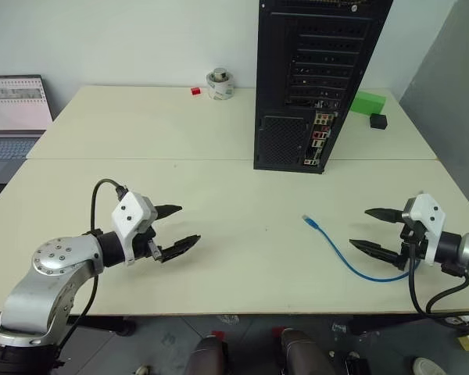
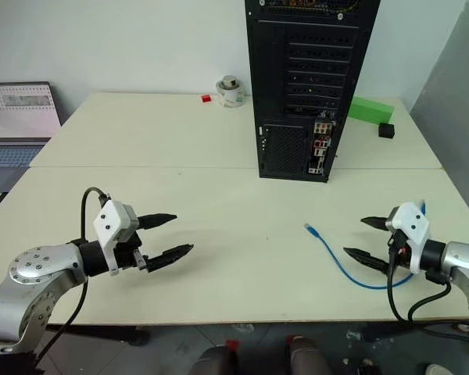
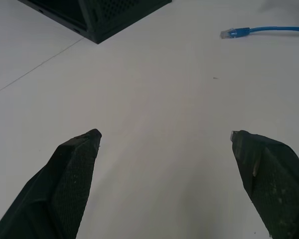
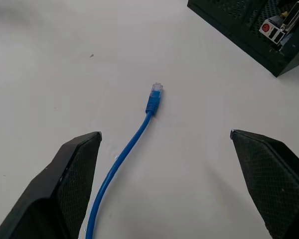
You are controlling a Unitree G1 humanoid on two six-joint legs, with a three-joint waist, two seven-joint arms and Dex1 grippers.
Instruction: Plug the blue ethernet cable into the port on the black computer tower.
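On the far left edge of the scene a laptop [image 1: 14, 117] is sitting with its screen lit, beside the pale desk [image 1: 180, 148]. Nearer the front, the left hand [image 1: 177, 229] is hovering just above the desk with its two black fingers [image 3: 70, 184] spread wide, released and grasping nothing, pointing toward the middle of the desk. Toward the back, a small red block [image 1: 195, 91] and a roll of tape [image 1: 220, 83] are lying close together, left of the tower. Right of them the tower [image 1: 316, 78] is standing upright on the desk, its back turned to the robot, showing perforated slot covers, a mesh vent low down and a strip of coloured sockets [image 1: 319, 141] along its lower right side. On the open desk in front of the tower and slightly to its right, the cable [image 1: 352, 262] is lying loose, unplugged, well apart from the sockets; its near plug [image 4: 155, 94] is pointing toward the tower, and the cord is curving away toward the right hand and passing under it. Behind, right of the tower, a green block [image 1: 368, 102] and a small black cube [image 1: 378, 120] are resting near each other. At the right, the right hand [image 1: 370, 230] is hanging just over the cable's curve, fingers [image 4: 74, 184] wide apart, released, touching nothing.
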